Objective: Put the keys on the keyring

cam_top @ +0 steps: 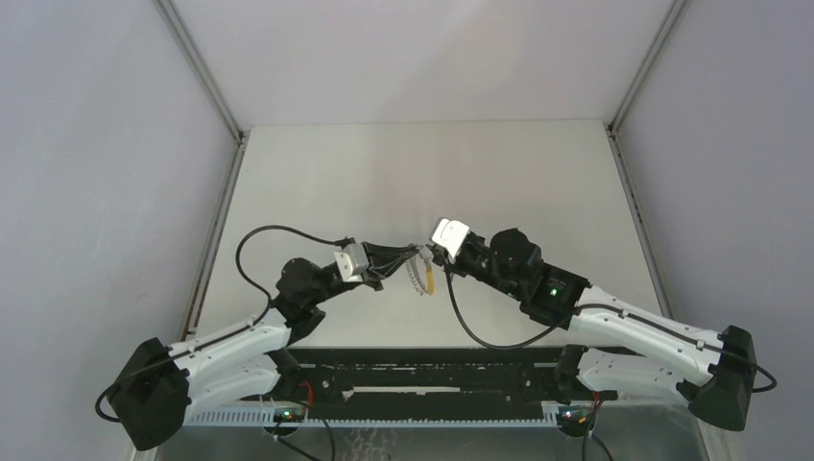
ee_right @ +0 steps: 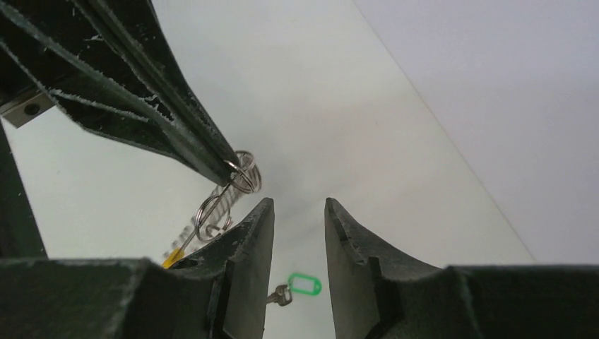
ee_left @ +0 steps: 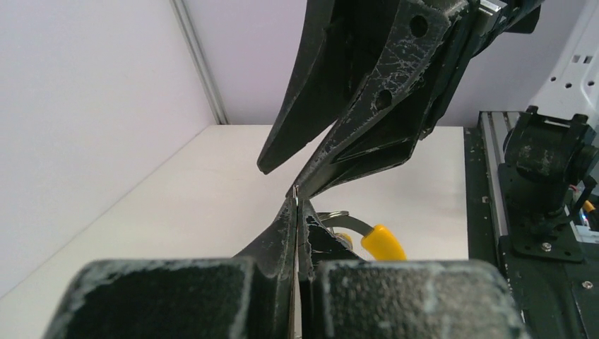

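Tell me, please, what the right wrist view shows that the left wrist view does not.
Only the right wrist view shows the green key, lying on the table below the grippers. Only the left wrist view shows a black arm base on its rail at the right. Both show the left gripper pinched shut on the keyring, the yellow key hanging by it, and the right gripper open close by, with nothing between its fingers.

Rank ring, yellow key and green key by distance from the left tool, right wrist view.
1. Ring: pinched in the left tool tips, centre left.
2. Yellow key: just below, lower left, partly hidden.
3. Green key: lying on the table, bottom centre.
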You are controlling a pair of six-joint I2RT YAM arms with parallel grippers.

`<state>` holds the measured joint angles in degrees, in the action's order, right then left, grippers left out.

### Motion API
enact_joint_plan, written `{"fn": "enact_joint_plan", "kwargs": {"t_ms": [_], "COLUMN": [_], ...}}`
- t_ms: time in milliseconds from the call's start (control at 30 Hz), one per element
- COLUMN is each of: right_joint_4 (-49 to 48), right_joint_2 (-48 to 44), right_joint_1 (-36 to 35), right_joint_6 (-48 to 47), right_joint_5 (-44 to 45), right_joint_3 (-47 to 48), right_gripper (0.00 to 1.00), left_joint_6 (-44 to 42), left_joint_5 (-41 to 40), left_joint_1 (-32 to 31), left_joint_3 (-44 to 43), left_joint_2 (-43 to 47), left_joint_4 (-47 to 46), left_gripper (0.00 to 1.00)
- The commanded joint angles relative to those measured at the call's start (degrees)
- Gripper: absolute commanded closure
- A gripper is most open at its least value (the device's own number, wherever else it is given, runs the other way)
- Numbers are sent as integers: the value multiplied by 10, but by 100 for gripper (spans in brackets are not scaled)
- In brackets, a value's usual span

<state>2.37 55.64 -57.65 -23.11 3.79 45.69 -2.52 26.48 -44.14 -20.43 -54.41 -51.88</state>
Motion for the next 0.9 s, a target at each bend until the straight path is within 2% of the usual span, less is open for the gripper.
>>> {"fn": "enact_joint_plan", "kwargs": {"t_ms": [0,133,400,667,867], "right_joint_4": [-55,-36,78,142,147], "right_joint_2": [5,6,30,134,247], "right_joint_1": [-5,11,133,210,222], "right_joint_6": [14,33,165,214,233], "right_joint_5": [40,20,-84,-151,-135], "right_joint_3": [5,5,12,18,50], "right_gripper": [68,67,66,66,66], "left_joint_6": [24,15,-6,2,11], "left_joint_5": [-24,-48,-86,-119,-131], "left_joint_1": [-4,-4,-3,12,40], "left_joint_3": [-6,1,17,39,50], "left_joint_2": [-2,4,24,25,16], "left_joint_4": [-48,-33,41,88,97], "left_gripper": [100,100,100,100,100]}}
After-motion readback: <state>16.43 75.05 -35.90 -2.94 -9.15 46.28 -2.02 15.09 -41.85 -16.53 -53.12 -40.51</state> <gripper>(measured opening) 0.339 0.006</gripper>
